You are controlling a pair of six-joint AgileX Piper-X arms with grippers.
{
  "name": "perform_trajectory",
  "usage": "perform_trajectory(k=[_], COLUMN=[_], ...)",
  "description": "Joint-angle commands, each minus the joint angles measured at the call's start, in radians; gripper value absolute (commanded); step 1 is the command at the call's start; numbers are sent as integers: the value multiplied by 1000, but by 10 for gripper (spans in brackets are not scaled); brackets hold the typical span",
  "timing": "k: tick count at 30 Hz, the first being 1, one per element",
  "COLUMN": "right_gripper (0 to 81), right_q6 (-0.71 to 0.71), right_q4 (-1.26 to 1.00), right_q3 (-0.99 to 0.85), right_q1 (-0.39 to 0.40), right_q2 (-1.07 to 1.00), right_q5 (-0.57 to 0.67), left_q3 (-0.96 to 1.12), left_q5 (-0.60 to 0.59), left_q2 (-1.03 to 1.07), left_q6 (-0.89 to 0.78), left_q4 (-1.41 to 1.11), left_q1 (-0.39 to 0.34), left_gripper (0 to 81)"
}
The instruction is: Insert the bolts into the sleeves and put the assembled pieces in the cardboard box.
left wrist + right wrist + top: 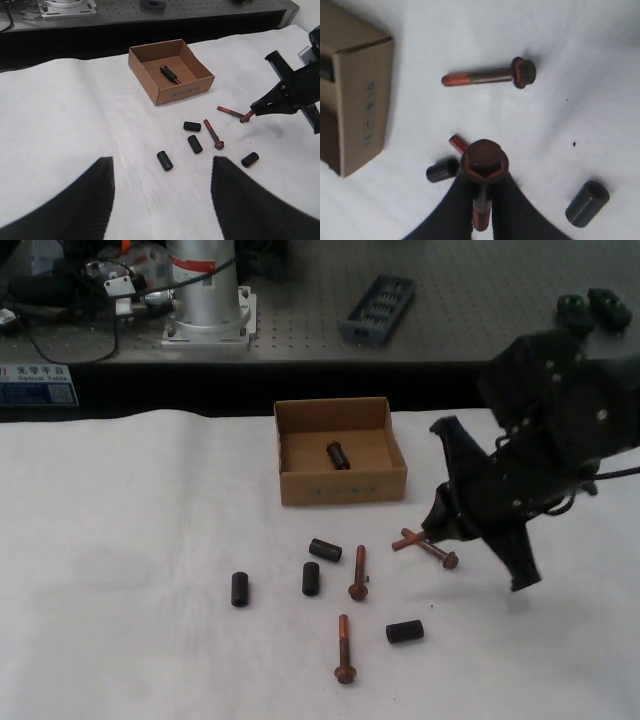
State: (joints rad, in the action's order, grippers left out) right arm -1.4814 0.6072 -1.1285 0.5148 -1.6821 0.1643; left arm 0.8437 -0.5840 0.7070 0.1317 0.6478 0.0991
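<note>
Pinched in the right hand [481, 200] is a copper-red hex-headed metal bolt [484, 162], right of centre in the high view. By contrast the left hand [162, 200] is spread wide; the brown cardboard box [340, 485] lies upper-middle.

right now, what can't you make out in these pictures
Held bolt: shank hidden inside the right gripper, right wrist view.
Assembled piece in the cardboard box: how deep its bolt sits is too small to tell, high view.
That box's inside: cut off by the picture's edge, right wrist view.
</note>
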Motion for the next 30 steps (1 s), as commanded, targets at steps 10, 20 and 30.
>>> perform_trajectory(k=[10,20,30], right_gripper=[29,29,29], right_q6=[693,1235,1420], right_q4=[226,353,380], right_q3=[-3,-3,-3], right_q1=[-1,-1,-1], right_q2=[161,270,493], right_q5=[2,9,9], left_q3=[4,4,4], left_q5=[5,4,87], left_q2=[2,35,263], left_q6=[3,-161,-172], left_q4=[-5,2,-3], left_q1=[-3,-10,-192], left_gripper=[420,420,420])
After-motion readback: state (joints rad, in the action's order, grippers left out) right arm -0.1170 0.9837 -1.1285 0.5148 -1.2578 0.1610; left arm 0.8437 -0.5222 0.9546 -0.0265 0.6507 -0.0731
